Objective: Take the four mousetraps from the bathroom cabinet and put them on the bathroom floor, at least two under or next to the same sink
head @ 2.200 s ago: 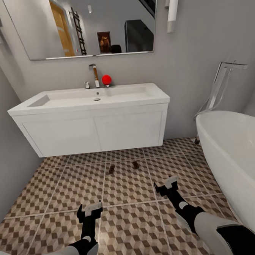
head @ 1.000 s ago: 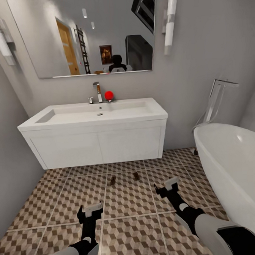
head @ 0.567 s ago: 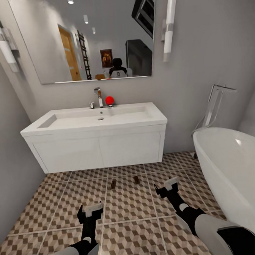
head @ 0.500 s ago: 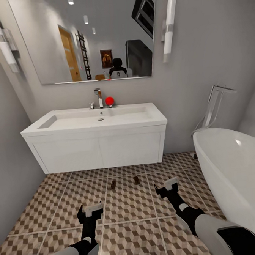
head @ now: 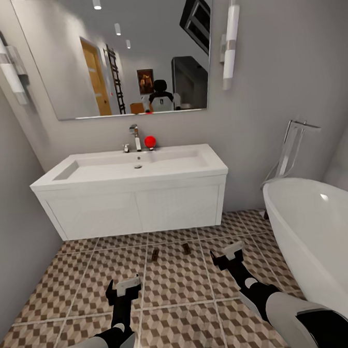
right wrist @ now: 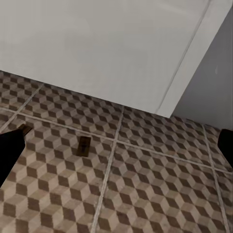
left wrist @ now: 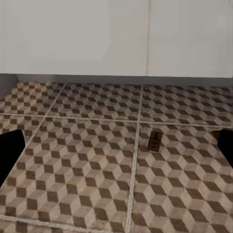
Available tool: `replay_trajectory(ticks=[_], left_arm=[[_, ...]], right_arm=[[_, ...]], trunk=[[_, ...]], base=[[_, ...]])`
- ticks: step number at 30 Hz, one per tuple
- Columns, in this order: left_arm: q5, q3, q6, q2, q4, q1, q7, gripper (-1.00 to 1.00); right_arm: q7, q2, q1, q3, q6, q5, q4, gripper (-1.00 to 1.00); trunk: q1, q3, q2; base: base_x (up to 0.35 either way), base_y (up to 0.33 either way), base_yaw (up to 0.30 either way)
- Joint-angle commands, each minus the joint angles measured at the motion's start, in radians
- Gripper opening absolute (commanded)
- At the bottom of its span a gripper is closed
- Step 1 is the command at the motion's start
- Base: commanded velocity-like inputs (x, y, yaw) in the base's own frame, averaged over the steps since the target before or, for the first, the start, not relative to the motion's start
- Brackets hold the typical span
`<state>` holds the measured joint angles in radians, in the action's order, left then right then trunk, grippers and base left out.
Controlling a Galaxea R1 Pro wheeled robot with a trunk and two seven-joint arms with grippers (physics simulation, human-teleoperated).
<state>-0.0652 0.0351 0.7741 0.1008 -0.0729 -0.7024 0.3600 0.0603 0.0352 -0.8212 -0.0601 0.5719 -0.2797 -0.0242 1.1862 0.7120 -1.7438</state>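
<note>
A grey-walled bathroom is shown, with cube-patterned tiles on the floor [head: 73, 285] and a white sink [head: 129, 169] hung on the far wall beneath a mirror [head: 113, 53]; a white bathtub [head: 323, 236] stands to the sink's right. Two traps are seen lying flat on the floor just in front of the sink's vanity, apart from each other: a left trap [head: 155, 255] and a right trap [head: 186, 249]. Both appear to have been set down next to the sink already, so the sink condition is judged to be met (only two of the four are in sight).

The step in hand is judged to be a return for the other traps. The next move calls for the base to be turned away from the sink and driven to the cabinet, where the remaining traps are to be picked up.

The left claw [head: 123, 288] is held low over the floor, short of the left trap and well clear of it, with its fingers spread and nothing between them. The right claw [head: 226, 254] is likewise spread and empty, near the right trap but not touching it, on the bathtub side of it.
</note>
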Motion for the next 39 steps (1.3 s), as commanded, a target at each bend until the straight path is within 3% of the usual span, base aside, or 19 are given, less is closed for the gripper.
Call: replay_trajectory(ticks=[1, 39], left_arm=[[-0.007, 0.003, 0.004, 0.0, -0.004, -0.002, 0.01, 1.0], [-0.007, 0.003, 0.004, 0.002, -0.004, 0.005, 0.008, 1.0]], right_arm=[[0.006, 0.0, -0.001, -0.006, 0.004, -0.003, 0.001, 1.0], [0.018, 0.001, 0.001, -0.007, 0.026, -0.003, 0.001, 1.0]], trunk=[[-0.004, -0.002, 0.007], [-0.15, -0.121, 0.273]], base=[[0.0, 0.0, 0.0], [0.0, 0.0, 0.0]])
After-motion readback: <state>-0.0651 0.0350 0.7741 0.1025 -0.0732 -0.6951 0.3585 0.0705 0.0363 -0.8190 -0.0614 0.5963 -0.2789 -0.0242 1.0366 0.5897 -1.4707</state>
